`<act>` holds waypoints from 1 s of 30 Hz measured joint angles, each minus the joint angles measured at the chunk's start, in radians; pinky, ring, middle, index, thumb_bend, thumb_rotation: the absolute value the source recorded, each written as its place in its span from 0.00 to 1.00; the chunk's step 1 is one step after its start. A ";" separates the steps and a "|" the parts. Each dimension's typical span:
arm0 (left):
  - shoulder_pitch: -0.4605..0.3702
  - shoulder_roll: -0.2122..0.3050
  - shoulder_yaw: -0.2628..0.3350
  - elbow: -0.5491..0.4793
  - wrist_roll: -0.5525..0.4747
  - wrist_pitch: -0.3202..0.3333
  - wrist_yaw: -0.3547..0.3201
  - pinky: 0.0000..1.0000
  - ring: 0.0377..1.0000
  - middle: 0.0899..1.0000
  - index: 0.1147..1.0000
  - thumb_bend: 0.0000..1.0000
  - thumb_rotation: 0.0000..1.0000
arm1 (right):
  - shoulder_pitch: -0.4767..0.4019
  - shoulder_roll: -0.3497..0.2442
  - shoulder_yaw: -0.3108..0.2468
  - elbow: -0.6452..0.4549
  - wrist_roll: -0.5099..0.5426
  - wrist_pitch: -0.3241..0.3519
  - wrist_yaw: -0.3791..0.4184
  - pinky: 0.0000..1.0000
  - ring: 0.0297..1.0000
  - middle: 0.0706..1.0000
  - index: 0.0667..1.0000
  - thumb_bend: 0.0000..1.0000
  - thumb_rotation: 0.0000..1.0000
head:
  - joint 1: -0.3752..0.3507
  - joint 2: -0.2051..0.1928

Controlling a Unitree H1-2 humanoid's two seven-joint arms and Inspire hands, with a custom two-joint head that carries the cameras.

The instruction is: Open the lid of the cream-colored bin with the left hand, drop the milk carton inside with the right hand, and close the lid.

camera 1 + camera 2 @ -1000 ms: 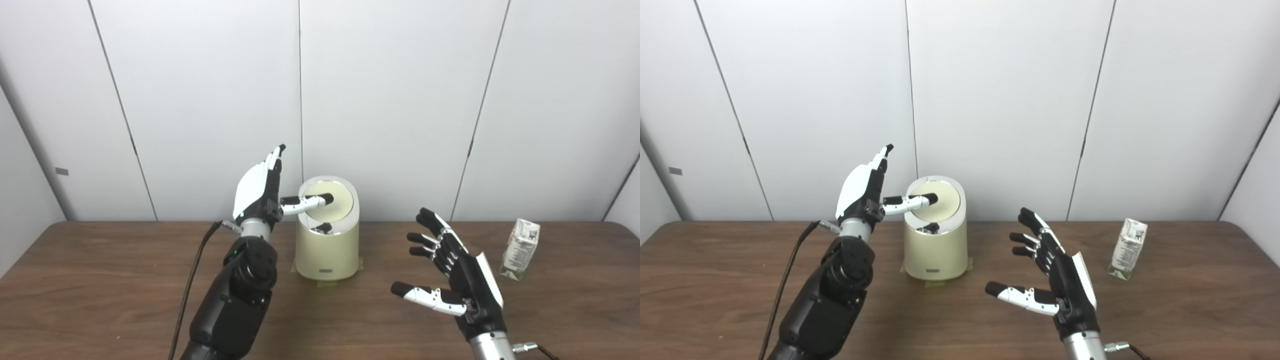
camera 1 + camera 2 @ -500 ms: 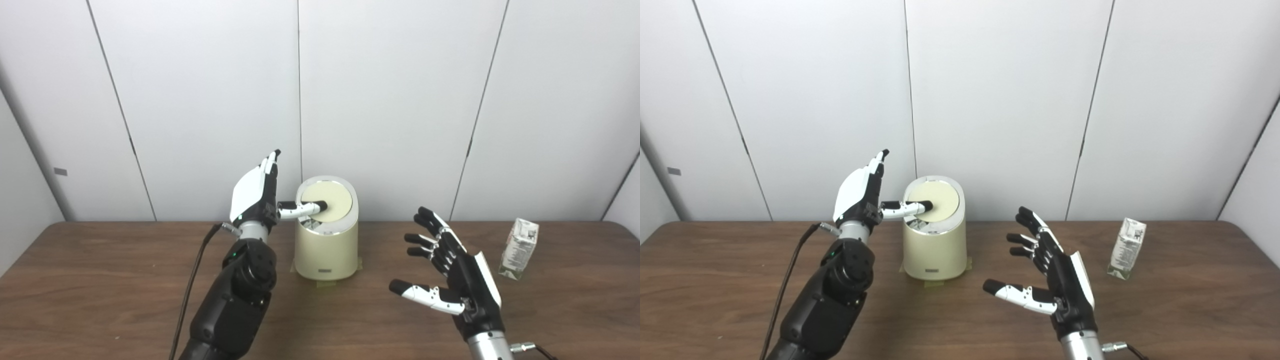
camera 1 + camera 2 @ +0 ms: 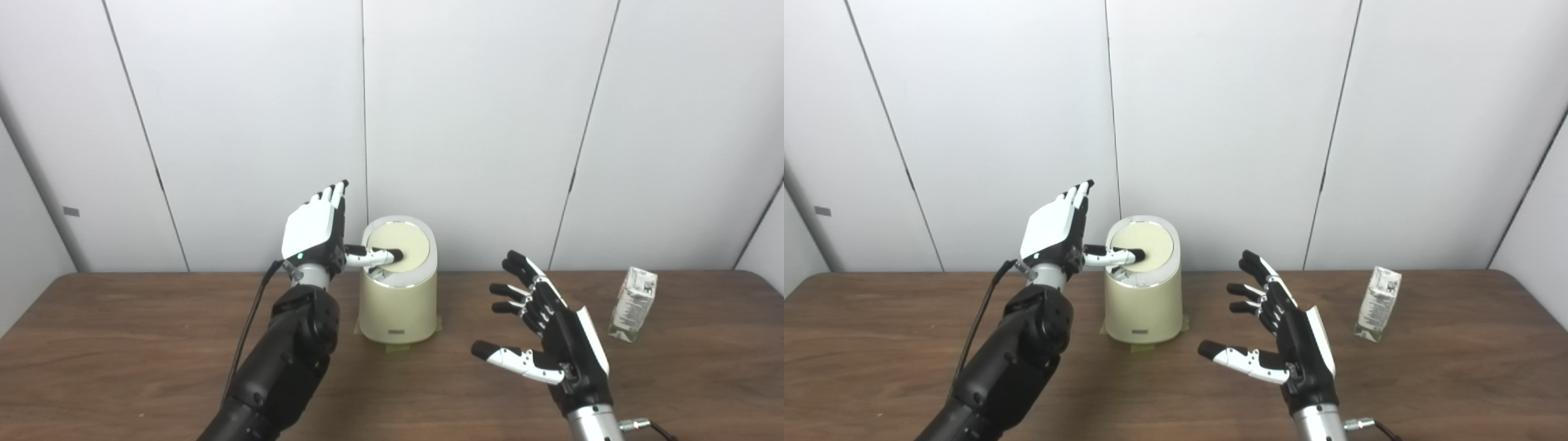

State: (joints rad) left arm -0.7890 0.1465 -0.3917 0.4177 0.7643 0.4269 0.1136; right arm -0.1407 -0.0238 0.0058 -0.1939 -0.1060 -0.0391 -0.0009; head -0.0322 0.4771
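The black-and-white left hand (image 3: pixel 313 229) is raised, fingers (image 3: pixel 334 195) straight up, thumb jutting sideways. The black-and-white right hand (image 3: pixel 560 349) hovers empty, fingers spread.

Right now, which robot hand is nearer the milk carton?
The right robot hand. It hovers open over the table, left of the milk carton and apart from it. The left robot hand is far off, at the cream-colored bin.
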 measured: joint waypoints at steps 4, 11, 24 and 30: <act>-0.005 0.019 -0.044 -0.001 0.058 0.011 -0.014 1.00 1.00 1.00 1.00 1.00 0.26 | 0.000 0.001 0.000 0.000 -0.001 0.002 0.000 0.66 0.76 0.88 0.87 0.78 0.26 | 0.003 0.003; -0.060 0.099 -0.168 -0.011 0.154 0.012 -0.166 1.00 1.00 1.00 1.00 1.00 0.23 | 0.000 0.004 0.000 -0.012 -0.003 0.026 0.000 0.65 0.75 0.88 0.87 0.78 0.26 | 0.008 0.009; -0.015 0.093 -0.122 -0.077 0.153 -0.008 -0.203 0.97 1.00 1.00 1.00 1.00 0.25 | 0.000 0.001 0.001 -0.014 0.001 0.031 0.000 0.65 0.76 0.89 0.87 0.78 0.29 | 0.014 0.003; 0.040 0.049 0.054 -0.107 -0.020 -0.087 -0.160 0.89 1.00 1.00 1.00 1.00 0.27 | 0.000 0.001 0.007 -0.015 0.001 0.039 0.003 0.66 0.76 0.89 0.87 0.78 0.28 | 0.014 0.002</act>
State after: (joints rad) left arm -0.7492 0.1957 -0.3372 0.3109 0.7441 0.3399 -0.0462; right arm -0.1402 -0.0229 0.0126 -0.2087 -0.1048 0.0002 0.0020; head -0.0184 0.4786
